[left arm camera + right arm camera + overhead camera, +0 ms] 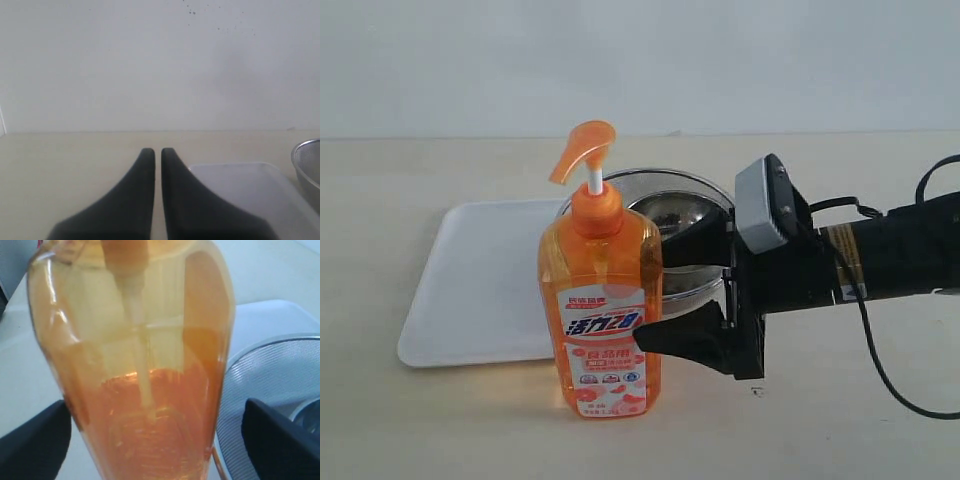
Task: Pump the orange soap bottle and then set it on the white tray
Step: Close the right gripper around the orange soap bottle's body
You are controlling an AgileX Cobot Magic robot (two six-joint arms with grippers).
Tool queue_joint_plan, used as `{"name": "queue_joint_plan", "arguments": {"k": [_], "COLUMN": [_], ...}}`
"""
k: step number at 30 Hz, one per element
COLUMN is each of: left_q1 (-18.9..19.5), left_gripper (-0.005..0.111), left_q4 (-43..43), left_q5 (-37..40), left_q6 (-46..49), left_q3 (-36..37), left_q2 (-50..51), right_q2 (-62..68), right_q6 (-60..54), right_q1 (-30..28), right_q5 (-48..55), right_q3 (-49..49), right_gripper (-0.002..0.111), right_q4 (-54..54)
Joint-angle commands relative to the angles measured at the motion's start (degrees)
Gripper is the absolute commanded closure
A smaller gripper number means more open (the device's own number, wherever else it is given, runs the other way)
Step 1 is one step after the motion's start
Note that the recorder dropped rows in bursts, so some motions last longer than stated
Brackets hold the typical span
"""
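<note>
Orange soap bottle (600, 300) upright on table (820, 420), white tray (470, 290) at its 10 o'clock; right gripper (652, 293) fingers spread astride it, unclamped; left gripper (157, 155) fingers together, empty; risk: uneven closing could topple it.

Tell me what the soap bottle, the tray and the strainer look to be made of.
The orange soap bottle: translucent glossy plastic, since the liquid and dip tube show through its walls. The white tray: probably plastic, smooth and matte, with a moulded low rim and rounded corners. The mesh strainer: metal, likely steel, given its shiny rim and fine silvery mesh.
</note>
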Motion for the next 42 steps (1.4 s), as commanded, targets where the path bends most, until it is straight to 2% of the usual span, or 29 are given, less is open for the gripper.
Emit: {"name": "queue_joint_plan", "arguments": {"k": [1,6,16,25,32,42], "left_q1": [-0.49,-0.49,-0.49,-1.15,-6.52,-12.65], "left_gripper": [0.102,0.102,0.102,0.102,0.102,0.102], "left_q4": [-0.66,-1.19,-18.69,-22.86,-29.15,-30.33], "left_q5": [0.14,0.14,2.33,3.27,2.63,2.52], "left_q6": [-0.71,-0.71,-0.71,3.37,14.73,17.33], "left_q3": [0.22,0.22,0.22,0.22,0.22,0.22], "left_q2": [-0.06,-0.06,-0.06,0.01,2.44,6.55], "right_q2": [0.03,0.03,0.03,0.03,0.03,0.03], "right_q6": [-0.49,0.05,1.33,1.33,1.33,1.33], "right_q1": [0.02,0.02,0.02,0.02,0.02,0.02], "right_q5": [-3.29,-5.83,-6.99,-6.77,-6.63,-6.63], "right_q3": [-0.31,-0.31,-0.31,-0.31,-0.31,-0.31], "right_gripper": [0.026,0.026,0.026,0.026,0.026,0.026], "right_q4": [-0.87,-3.36,-6.45,-6.33,-6.33,-6.33]}}
